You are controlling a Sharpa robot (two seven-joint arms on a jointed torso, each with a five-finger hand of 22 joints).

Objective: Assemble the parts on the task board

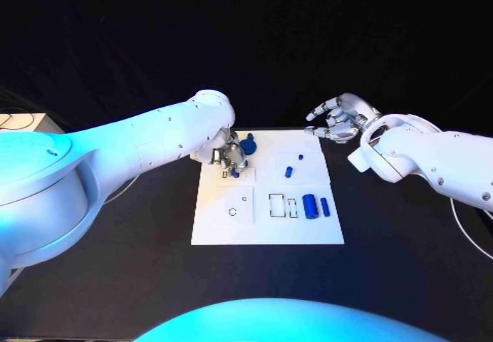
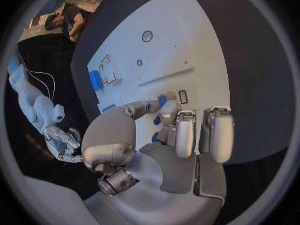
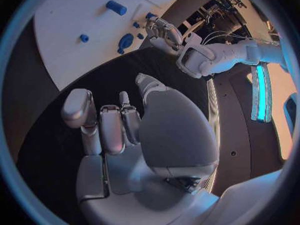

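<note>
The white task board (image 1: 221, 226) lies mid-bench, its near edge closest. Blue parts (image 1: 309, 206) lie on top along its right side, smaller ones (image 1: 290, 171) further back. The left robot hand (image 1: 230, 158) is down on the board's far left corner, fingers pinching a blue part (image 1: 248, 144). The right robot hand (image 1: 339, 117) hovers beyond the far right corner, fingers spread, holding nothing. The bench (image 1: 123, 285) is black

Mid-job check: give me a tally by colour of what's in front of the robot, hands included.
Blue parts lying clear of the hands: 4
Blue parts at the left hand: at least 2, partly hidden
White task board: 1
Silver hands, left hand and right hand: 2
Total: at least 9
</note>
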